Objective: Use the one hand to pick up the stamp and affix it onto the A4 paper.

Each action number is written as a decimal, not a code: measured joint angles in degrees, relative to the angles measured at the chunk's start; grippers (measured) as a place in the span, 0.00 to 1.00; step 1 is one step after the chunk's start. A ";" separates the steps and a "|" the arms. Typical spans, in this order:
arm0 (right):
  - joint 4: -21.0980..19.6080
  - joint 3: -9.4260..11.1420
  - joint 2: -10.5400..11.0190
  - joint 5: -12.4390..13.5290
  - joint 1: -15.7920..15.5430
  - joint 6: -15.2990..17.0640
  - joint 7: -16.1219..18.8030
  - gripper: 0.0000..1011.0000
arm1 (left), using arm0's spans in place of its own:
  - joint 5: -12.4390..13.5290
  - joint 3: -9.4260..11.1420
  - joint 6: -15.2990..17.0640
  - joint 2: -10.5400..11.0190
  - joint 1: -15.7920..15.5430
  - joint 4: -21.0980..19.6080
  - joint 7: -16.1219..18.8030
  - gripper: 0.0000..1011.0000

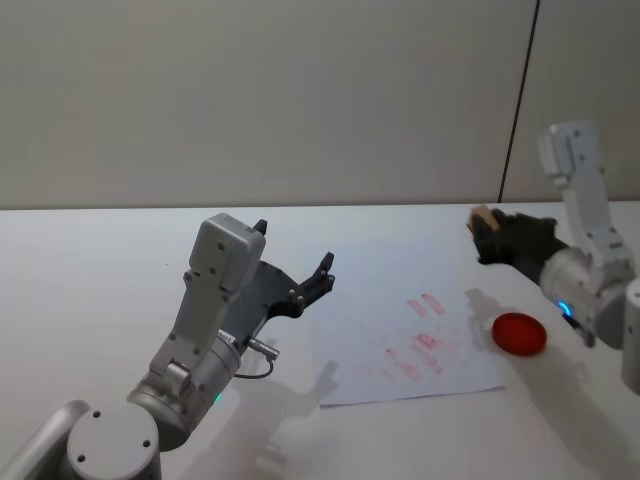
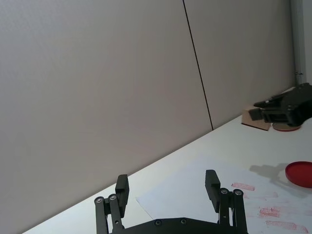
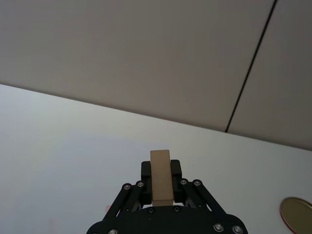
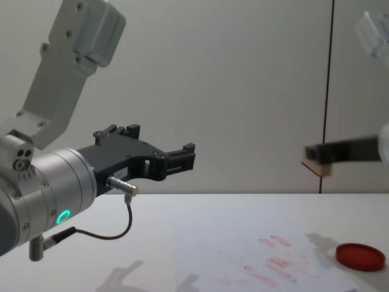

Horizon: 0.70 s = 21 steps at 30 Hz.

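Item one: our right gripper [image 3: 161, 183], jaws clamped on the stamp [image 3: 160, 175], a pale wooden block gripped by its two broad sides with one end standing out past the fingertips. In the head view we find this pair at the far right, held in the air above the counter [image 1: 100, 260]; the chest view shows the block [image 4: 317, 166] well clear of the surface.

Item two: the A4 paper [image 1: 350, 370], flat on the counter, bearing several faint red marks. It lies below the held stamp and toward our left, nearer the body. This is the relation that governs the coming move: we judge that the block must travel rightward and down, away from the sheet, then be set down on the counter.

Item three: a round red ink pad [image 1: 519, 334], resting just off the paper's right edge, close under the right arm.

Item four: our left gripper [image 1: 300, 285], jaws apart and empty, raised beside the paper's left edge. It is nearer the sheet but idle.
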 joint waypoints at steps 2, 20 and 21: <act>-0.24 0.24 0.31 0.31 -0.49 0.37 -0.48 0.21 | 0.00 0.00 0.00 0.00 0.00 0.00 0.00 0.98; -0.21 2.85 3.59 4.08 -6.74 3.60 -2.18 0.21 | 0.00 0.00 0.00 0.00 0.00 0.00 0.00 0.98; -0.10 2.89 3.67 4.20 -6.90 3.67 -1.97 0.21 | 0.00 0.00 0.00 0.00 0.00 0.00 0.00 0.98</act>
